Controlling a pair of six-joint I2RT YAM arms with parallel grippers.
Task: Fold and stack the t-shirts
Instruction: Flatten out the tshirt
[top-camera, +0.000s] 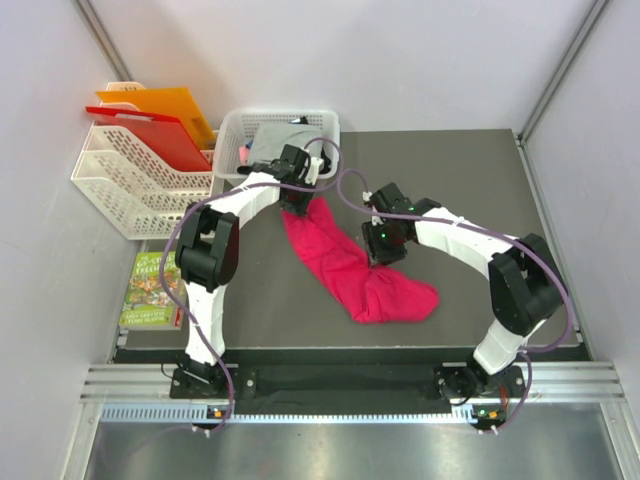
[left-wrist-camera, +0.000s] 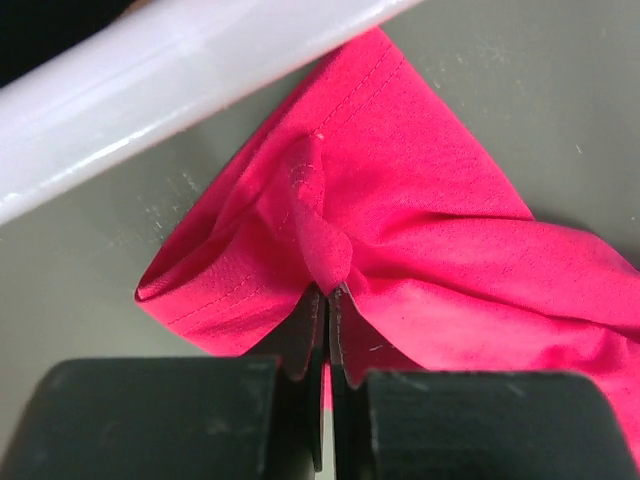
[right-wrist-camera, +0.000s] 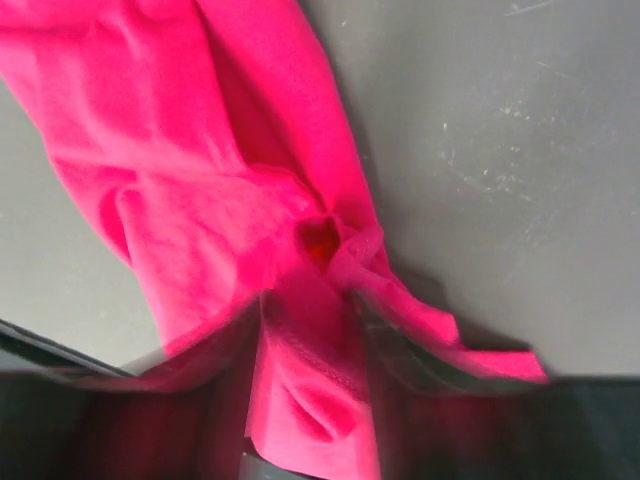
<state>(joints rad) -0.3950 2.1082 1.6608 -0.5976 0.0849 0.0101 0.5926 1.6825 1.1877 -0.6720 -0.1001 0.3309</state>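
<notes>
A bright pink-red t-shirt (top-camera: 355, 275) lies crumpled in a long diagonal band on the dark table (top-camera: 470, 180). My left gripper (top-camera: 297, 205) sits at the shirt's far end beside the basket. In the left wrist view this gripper (left-wrist-camera: 328, 290) is shut on a small pinch of the shirt's hemmed corner (left-wrist-camera: 400, 190). My right gripper (top-camera: 380, 250) is over the middle of the shirt. In the right wrist view, its blurred jaws (right-wrist-camera: 308, 310) are closing on a thick fold of the pink cloth (right-wrist-camera: 200, 180). A grey t-shirt (top-camera: 268, 140) lies in the basket.
A white basket (top-camera: 232, 125) stands at the table's far left edge, its rim (left-wrist-camera: 150, 70) just beyond my left gripper. Left of it, a white rack (top-camera: 120, 185) holds orange and red folders (top-camera: 160, 115). A green book (top-camera: 155, 290) lies on the table's left side.
</notes>
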